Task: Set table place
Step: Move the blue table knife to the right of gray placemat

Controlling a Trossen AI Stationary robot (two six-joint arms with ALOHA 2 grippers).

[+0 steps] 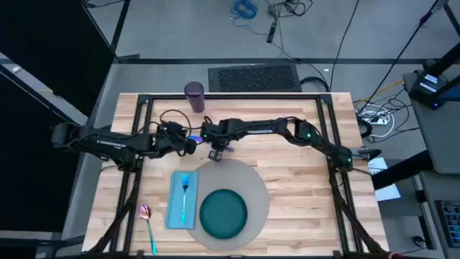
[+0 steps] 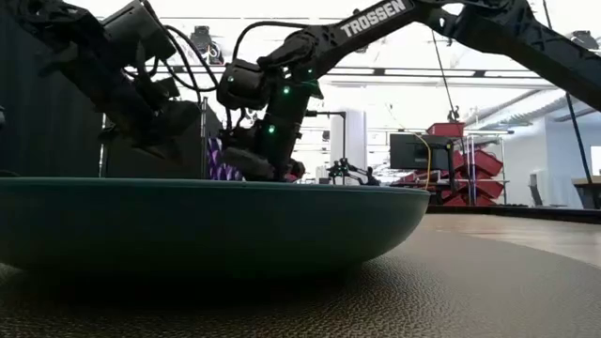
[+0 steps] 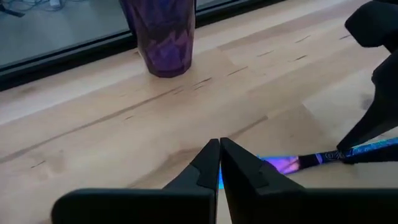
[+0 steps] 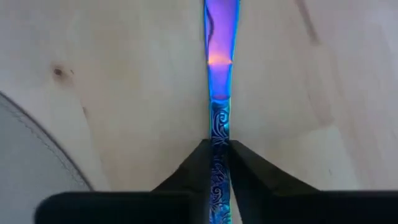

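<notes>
The blue knife [image 3: 283,163] hangs from my right gripper over the bare wood, just beyond the round grey mat [image 1: 255,183]. My left gripper [image 3: 219,152] is shut on nothing near its blade end, and my right gripper [image 4: 219,149] is shut on its patterned handle. On the mat lie the teal plate [image 1: 223,214] and the light blue napkin [image 1: 181,203], with the blue fork [image 1: 185,187] on top of the napkin. The spoon [image 1: 147,221] rests on the wood left of the mat. The purple cup [image 1: 194,96] stands at the far edge. My left gripper has the knife's blade end [image 3: 267,163] behind the narrow slit between its two fingers, with blue showing in the slit. The fingers come level from the table's left. My right gripper pinches the patterned handle [image 4: 220,134] between its two fingertips, slanting down from above, with the fingers across the knife. The blade runs on beyond them, above the wood.
Black frame bars [image 1: 237,98] run along the table's far edge and down both sides. The low view is filled by the plate's wall [image 2: 207,225] and the mat [image 2: 423,291]. Bare wood lies right of the mat [image 1: 309,187].
</notes>
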